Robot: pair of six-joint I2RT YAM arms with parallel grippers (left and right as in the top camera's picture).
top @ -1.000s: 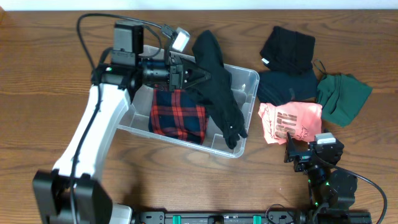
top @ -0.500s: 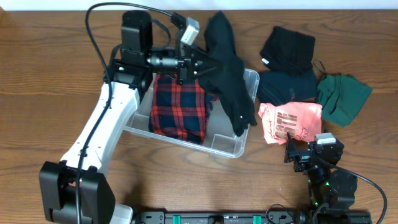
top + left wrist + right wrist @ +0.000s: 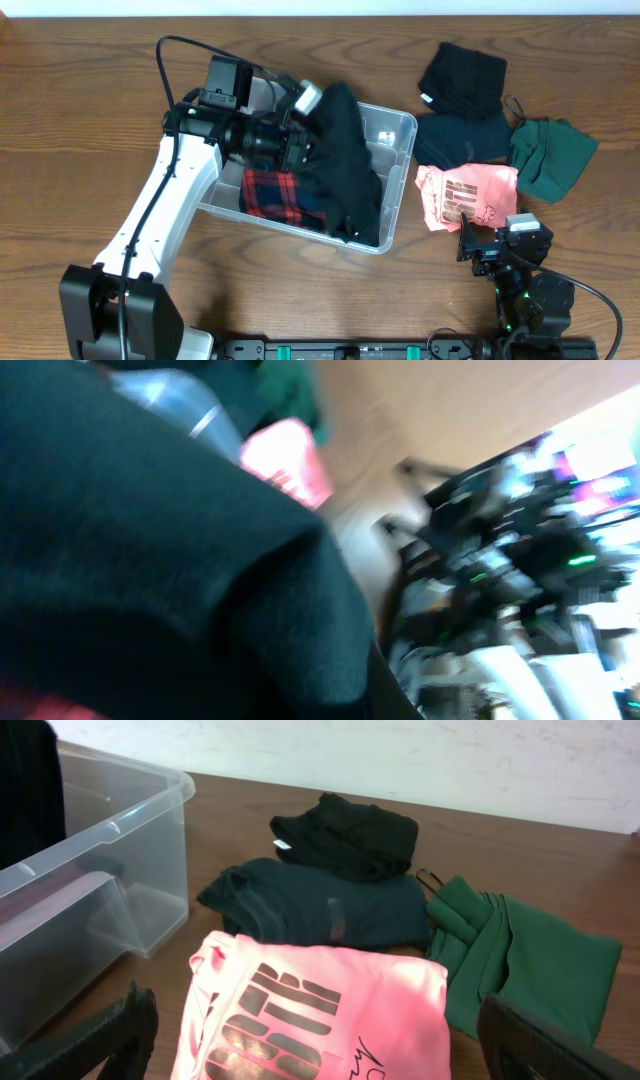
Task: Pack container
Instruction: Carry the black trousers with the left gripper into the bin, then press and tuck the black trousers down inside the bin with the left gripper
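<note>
container (image 3: 401, 126) clear | garment (image 3: 345, 165) black | cloth (image 3: 268, 190) red-navy plaid | shirt (image 3: 465, 195) pink, black print | bundle (image 3: 550, 155) green

A: What is carried by the table (image 3: 80, 100)?
B: The container (image 3: 400, 125) is set near centre. Four garments are laid right of it: pink shirt (image 3: 465, 195), navy piece (image 3: 460, 140) behind it, black piece (image 3: 462, 78) furthest back, green piece (image 3: 552, 155) far right.

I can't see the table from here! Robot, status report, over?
Left gripper against black garment, jaws hidden. Right gripper open, parked, empty. Container holds plaid cloth, black garment draped in over it. Nothing blocking; pink shirt, three more outside.
</note>
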